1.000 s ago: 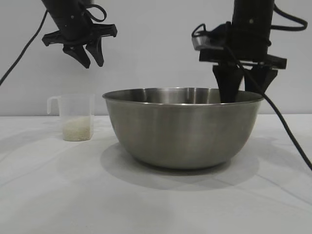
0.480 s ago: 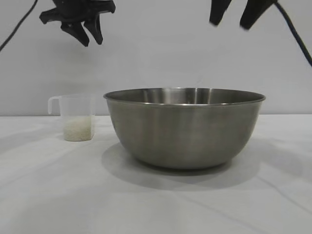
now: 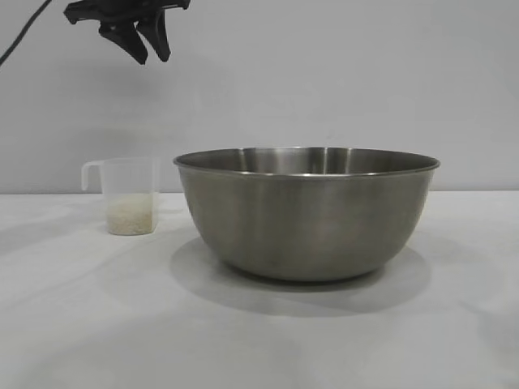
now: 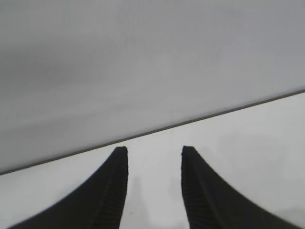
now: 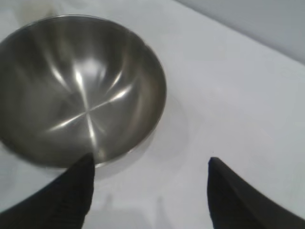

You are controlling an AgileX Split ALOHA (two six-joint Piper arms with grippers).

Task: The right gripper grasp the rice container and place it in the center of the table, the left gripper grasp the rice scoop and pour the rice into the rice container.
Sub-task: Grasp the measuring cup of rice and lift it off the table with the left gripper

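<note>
The rice container [image 3: 306,212], a large steel bowl, stands empty on the white table [image 3: 81,324] near its middle; it also shows from above in the right wrist view [image 5: 78,88]. The rice scoop [image 3: 128,195], a small clear cup with rice [image 3: 130,215] in its bottom, stands to the bowl's left. My left gripper [image 3: 147,47] hangs open and empty high above the scoop; its own view shows it [image 4: 153,152] open over bare table. My right gripper [image 5: 150,164] is open and empty, high above the table beside the bowl, out of the exterior view.
A plain grey wall [image 3: 324,73] stands behind the table. White tabletop [image 5: 228,95] lies around the bowl on all sides.
My right gripper let go of the bowl's rim and rose out of the exterior view. My left gripper rose a little. The bowl and scoop stayed put.
</note>
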